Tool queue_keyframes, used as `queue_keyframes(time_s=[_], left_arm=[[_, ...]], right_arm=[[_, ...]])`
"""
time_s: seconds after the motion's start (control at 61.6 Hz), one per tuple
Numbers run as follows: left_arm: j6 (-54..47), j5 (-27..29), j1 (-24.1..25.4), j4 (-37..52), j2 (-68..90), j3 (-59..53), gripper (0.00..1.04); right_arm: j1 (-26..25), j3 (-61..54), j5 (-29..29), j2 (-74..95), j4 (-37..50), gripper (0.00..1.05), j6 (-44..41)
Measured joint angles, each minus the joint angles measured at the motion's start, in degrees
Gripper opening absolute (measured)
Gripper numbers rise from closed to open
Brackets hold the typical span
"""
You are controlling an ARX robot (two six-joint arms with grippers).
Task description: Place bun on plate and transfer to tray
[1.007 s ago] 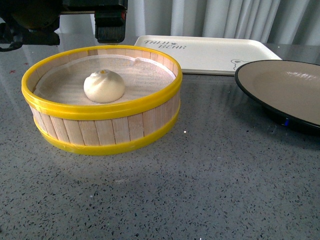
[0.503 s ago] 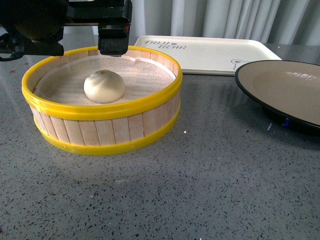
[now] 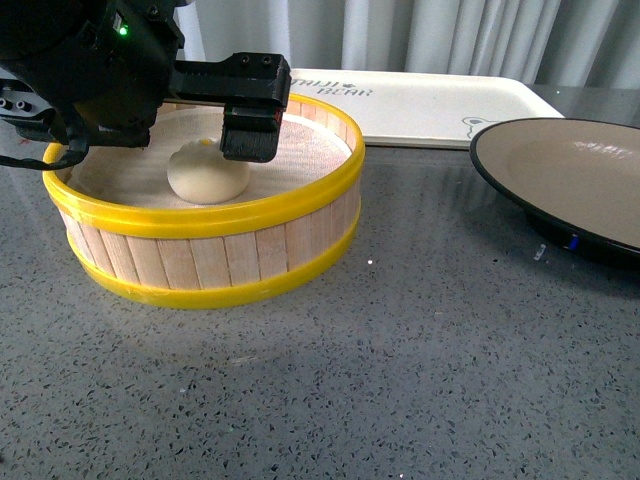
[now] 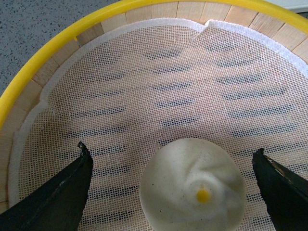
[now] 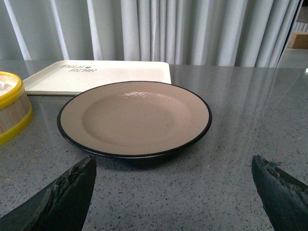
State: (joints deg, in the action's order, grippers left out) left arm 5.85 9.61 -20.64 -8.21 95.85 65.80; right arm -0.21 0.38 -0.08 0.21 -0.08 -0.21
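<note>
bun [image 4: 193, 186]: I see it on the mesh liner inside the steamer [image 3: 205, 215], free, nothing touching it; the yellow dot on top faces my left wrist camera.
left gripper [image 4: 177, 192]: jaws spread wide, one on each side of the bun and clear of it; in the front view it sits low over the steamer, just above the bun.
step: I judge this the approach for the first pick; the bun is not yet held.
next move: I would lower a little more so the jaws bracket the bun's middle, then close gently, since the dough looks soft and could dent or slip.
plate [image 5: 134, 118]: empty, on the table [image 3: 400, 380], to the right of the steamer and well apart from it.
tray [image 3: 420, 105]: empty, behind the plate and the steamer.
right gripper [image 5: 173, 192]: jaws open, holding nothing, facing the plate from the near side.
risk: a jaw could snag the liner or the steamer's rim.
</note>
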Motion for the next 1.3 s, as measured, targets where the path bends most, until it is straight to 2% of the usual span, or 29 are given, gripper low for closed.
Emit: queue_keyframes(time_s=[0.276, 0.406, 0.552, 0.845, 1.299], left_arm=[[-1.0, 0.3, -0.3, 0.4, 0.2, -0.3, 0.98], [-1.1, 0.4, -0.4, 0.6, 0.2, -0.6, 0.77], [-1.1, 0.3, -0.3, 1.2, 0.2, -0.7, 0.45], [-1.1, -0.1, -0.1, 1.5, 0.2, -0.8, 0.07], [-1.6, -0.7, 0.6, -0.6, -4.3, 1.1, 0.04]], right_arm=[[0.0, 0.0, 0.0, 0.0, 0.0, 0.96, 0.0], [0.0, 0.0, 0.0, 0.0, 0.0, 0.96, 0.0], [0.0, 0.0, 0.0, 0.0, 0.0, 0.96, 0.0], [0.0, 0.0, 0.0, 0.0, 0.0, 0.96, 0.0], [0.0, 0.0, 0.0, 0.0, 0.0, 0.96, 0.0]])
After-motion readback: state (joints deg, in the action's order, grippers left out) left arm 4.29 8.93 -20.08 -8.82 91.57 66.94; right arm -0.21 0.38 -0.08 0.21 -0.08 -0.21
